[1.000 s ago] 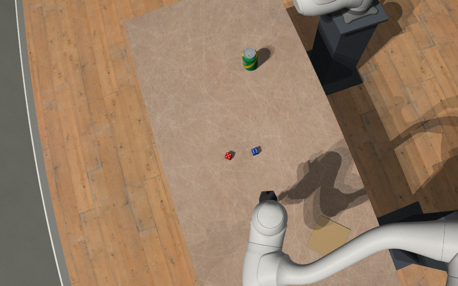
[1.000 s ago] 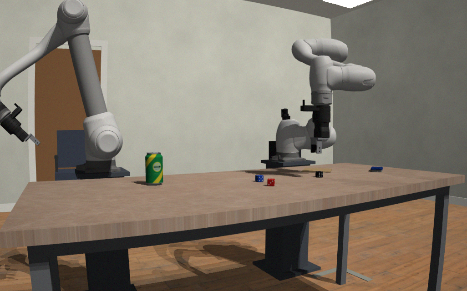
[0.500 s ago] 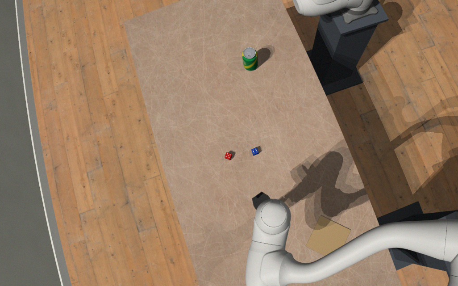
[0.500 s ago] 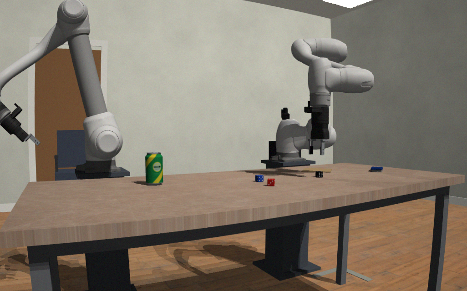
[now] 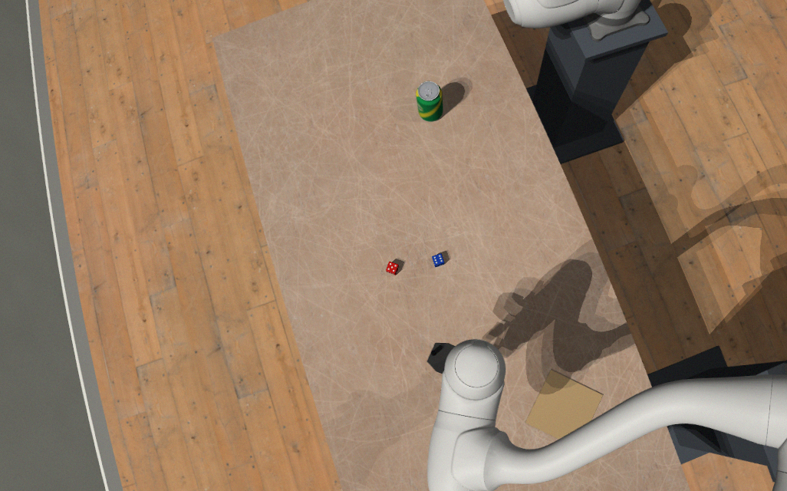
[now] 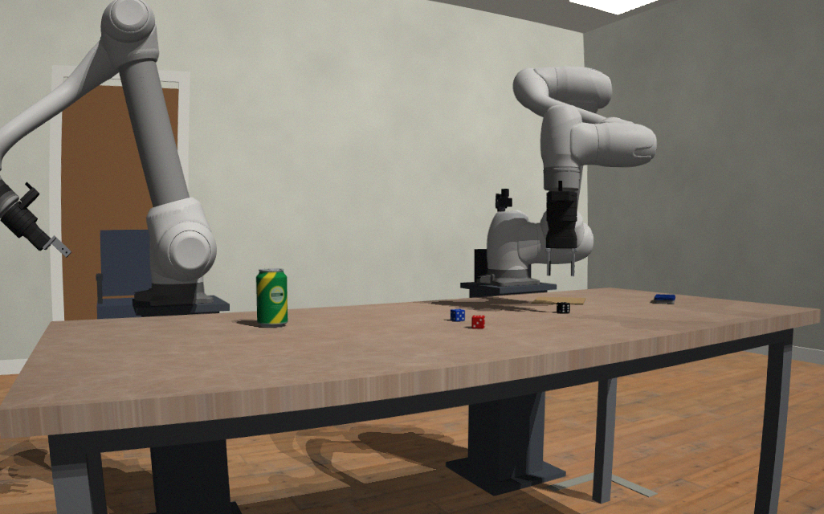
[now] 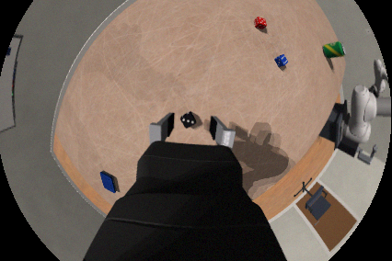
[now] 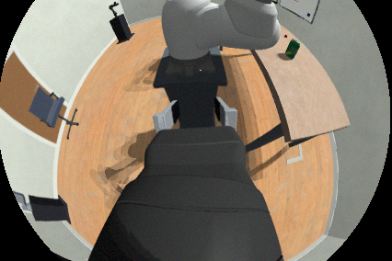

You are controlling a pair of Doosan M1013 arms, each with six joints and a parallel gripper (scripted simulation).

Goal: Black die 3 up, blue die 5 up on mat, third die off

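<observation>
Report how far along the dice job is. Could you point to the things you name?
Done: the red die (image 5: 392, 268) (image 6: 478, 321) (image 7: 260, 23) (image 8: 285, 36) is off the mat (image 5: 567, 411) (image 6: 559, 300).

In hand: nothing; the left end effector (image 5: 439, 357) (image 6: 560, 273) (image 7: 191, 121) hangs open above the black die (image 6: 563, 307) (image 7: 188, 119).

Left: black and blue (image 5: 438, 259) (image 6: 457, 314) (image 7: 281, 61) dice both lie off the mat; blue shows 6, needing 5. Black's top is uncertain.
</observation>
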